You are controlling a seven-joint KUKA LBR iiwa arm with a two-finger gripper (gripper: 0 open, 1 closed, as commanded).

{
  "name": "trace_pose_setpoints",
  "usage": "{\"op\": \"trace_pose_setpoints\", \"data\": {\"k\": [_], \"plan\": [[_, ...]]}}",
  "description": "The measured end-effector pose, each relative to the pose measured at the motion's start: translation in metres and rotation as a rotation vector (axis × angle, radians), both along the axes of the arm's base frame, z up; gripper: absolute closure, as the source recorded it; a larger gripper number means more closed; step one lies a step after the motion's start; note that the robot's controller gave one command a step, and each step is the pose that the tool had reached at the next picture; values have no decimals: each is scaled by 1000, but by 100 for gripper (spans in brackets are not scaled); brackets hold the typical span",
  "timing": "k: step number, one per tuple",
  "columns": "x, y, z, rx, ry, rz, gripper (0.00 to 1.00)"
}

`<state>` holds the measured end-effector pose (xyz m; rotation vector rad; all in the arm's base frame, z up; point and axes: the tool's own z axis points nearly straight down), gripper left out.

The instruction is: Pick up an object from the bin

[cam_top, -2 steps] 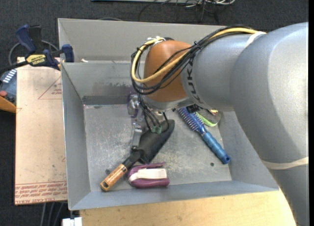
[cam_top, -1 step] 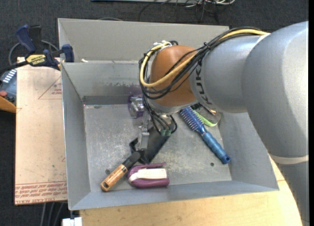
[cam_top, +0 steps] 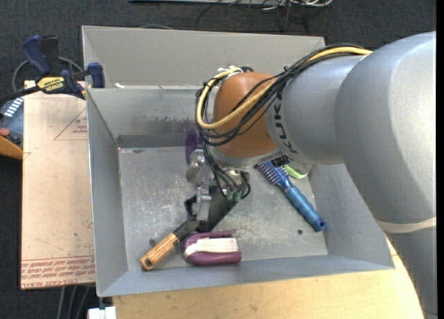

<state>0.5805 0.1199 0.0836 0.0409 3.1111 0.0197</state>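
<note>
A: Where is the end effector (cam_top: 203, 213)?
B: Low in the grey bin (cam_top: 142, 186), a little nearer than the middle of its floor. The arm (cam_top: 361, 116) comes in from the right. Its orange cover (cam_top: 239, 120) and the yellow and black cables (cam_top: 340, 50) sit directly above the tip.

A: Released or clenched?
B: I cannot tell. The tip is a dark tangle from this angle, and the wrist hides much of it.

A: What is it over?
B: A wooden-handled tool (cam_top: 170, 243) with a tan grip and a black front part. It lies slanted on the bin floor. The grip points towards the near-left corner, and the black end runs up and right to meet the tip of the end effector. Whether that black end is gripped or only touched, I cannot say.

A: What lies closest?
B: A purple and white object (cam_top: 211, 249), rounded and lying flat. It is just right of the tan grip and just nearer than the end effector, close to the near wall.

A: Anything else?
B: A blue brush (cam_top: 300, 203) lies slanted to the right, its bristle head tucked under the arm, well apart from the tool. A small purple thing (cam_top: 192, 145) shows to the left of the wrist towards the far wall, partly hidden.
</note>
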Motion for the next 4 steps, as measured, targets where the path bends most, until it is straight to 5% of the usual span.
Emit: {"op": "trace_pose_setpoints", "data": {"k": [1,2,3,4], "plan": [[-56,-37,-14,13,-33,-101,0],[-24,-46,-13,1,-2,14,100],[-24,-46,-13,1,-2,14,100],[-13,-32,93,1,0,16,100]]}}
